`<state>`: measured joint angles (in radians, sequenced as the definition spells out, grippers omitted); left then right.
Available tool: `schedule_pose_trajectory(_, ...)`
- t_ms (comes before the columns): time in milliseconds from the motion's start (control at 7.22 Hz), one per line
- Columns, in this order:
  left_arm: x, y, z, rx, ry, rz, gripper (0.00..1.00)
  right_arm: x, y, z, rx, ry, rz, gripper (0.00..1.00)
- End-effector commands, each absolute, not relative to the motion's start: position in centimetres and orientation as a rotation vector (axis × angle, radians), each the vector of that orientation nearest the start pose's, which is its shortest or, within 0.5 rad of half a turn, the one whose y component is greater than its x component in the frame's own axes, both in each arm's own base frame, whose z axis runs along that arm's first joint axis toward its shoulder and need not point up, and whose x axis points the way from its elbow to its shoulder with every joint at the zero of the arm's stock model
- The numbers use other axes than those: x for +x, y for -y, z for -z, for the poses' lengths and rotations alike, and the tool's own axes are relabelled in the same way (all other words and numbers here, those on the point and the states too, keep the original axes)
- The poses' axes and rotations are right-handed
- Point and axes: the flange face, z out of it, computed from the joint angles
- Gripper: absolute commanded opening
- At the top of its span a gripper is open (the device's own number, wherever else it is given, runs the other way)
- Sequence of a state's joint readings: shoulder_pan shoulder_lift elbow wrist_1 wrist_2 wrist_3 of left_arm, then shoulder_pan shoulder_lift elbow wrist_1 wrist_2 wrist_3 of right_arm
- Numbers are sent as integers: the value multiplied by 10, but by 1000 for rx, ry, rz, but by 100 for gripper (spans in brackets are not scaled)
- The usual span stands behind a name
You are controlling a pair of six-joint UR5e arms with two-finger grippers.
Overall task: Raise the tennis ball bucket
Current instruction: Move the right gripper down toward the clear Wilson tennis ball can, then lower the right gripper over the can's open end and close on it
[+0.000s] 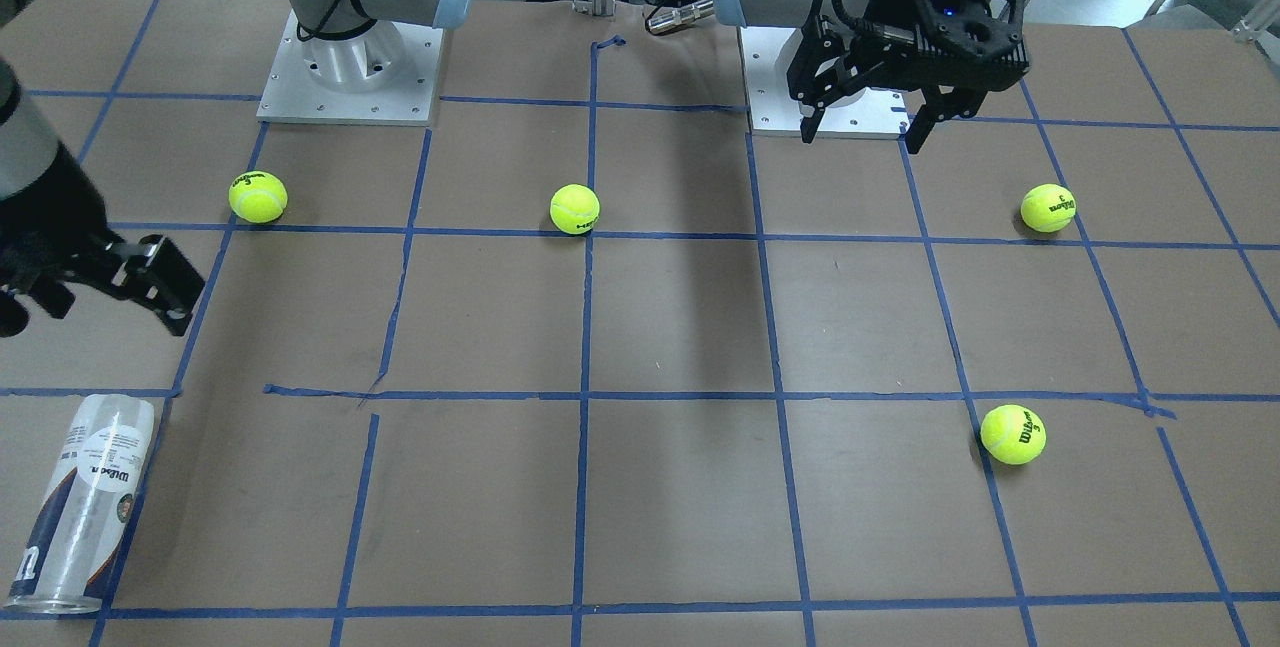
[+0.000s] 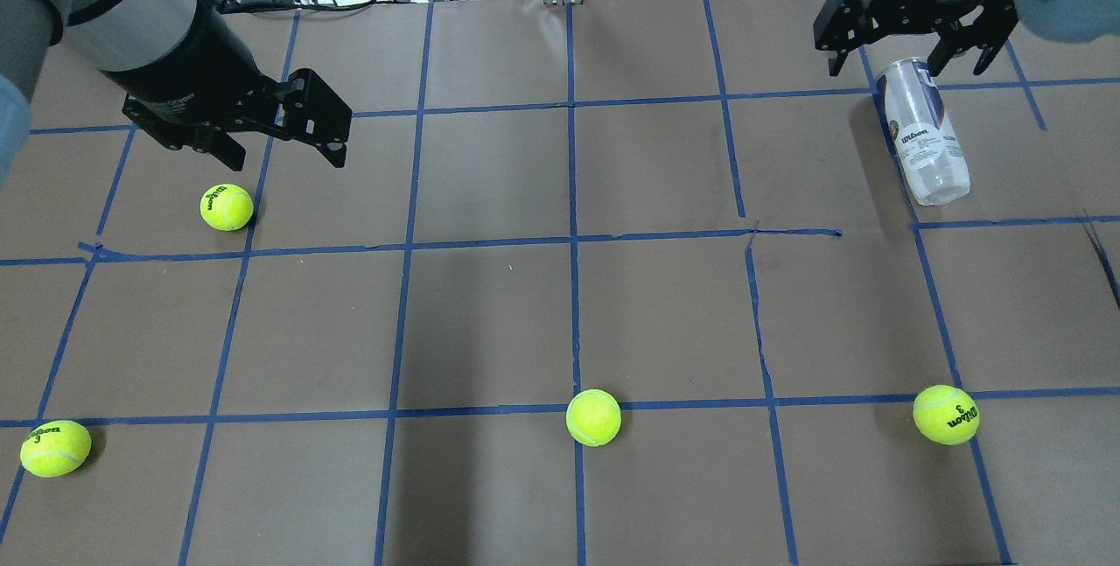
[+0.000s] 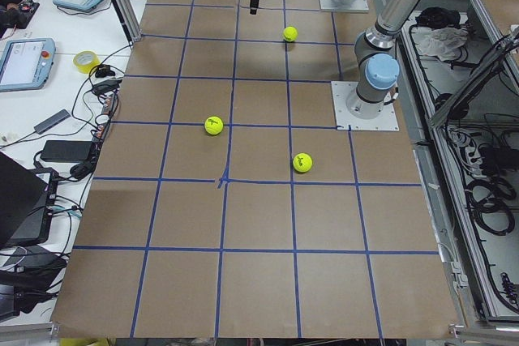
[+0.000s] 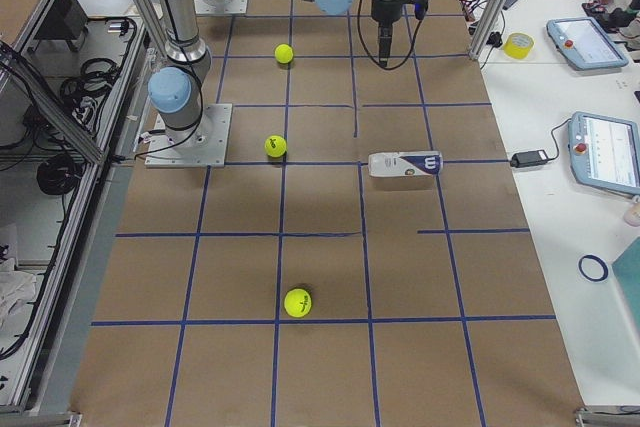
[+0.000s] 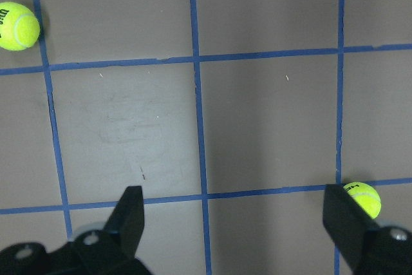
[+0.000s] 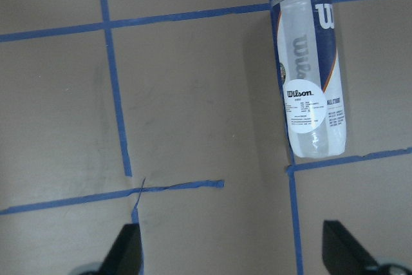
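Overhead exterior: tennis ball tube (image 2: 923, 133) lay on its side, far right of the table. Right gripper (image 2: 906, 54) hung over its far end, fingers spread wide and empty, probably lining up. Left gripper (image 2: 282, 150) likewise spread, empty, idle.

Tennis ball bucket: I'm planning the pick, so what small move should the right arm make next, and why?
Probably shift the right pincer over the middle of the tennis ball bucket. The bucket lies on its side on the table, and the wrist view shows it ahead and off to one side, not between the open jaws.
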<state>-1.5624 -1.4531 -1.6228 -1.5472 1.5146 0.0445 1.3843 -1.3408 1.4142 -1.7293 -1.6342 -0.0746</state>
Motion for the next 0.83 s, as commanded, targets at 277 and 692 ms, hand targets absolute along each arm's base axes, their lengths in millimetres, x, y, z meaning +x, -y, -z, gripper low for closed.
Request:
schedule_pose_trajectory(277,-131,452,-521,50,-3189,145,100,-97,733,-330,-29,-3258,111,100)
schedule_pose_trajectory(692,-130,452,-522,48,-3189,147,100,-126,764,-258,-186,-3254,149,100)
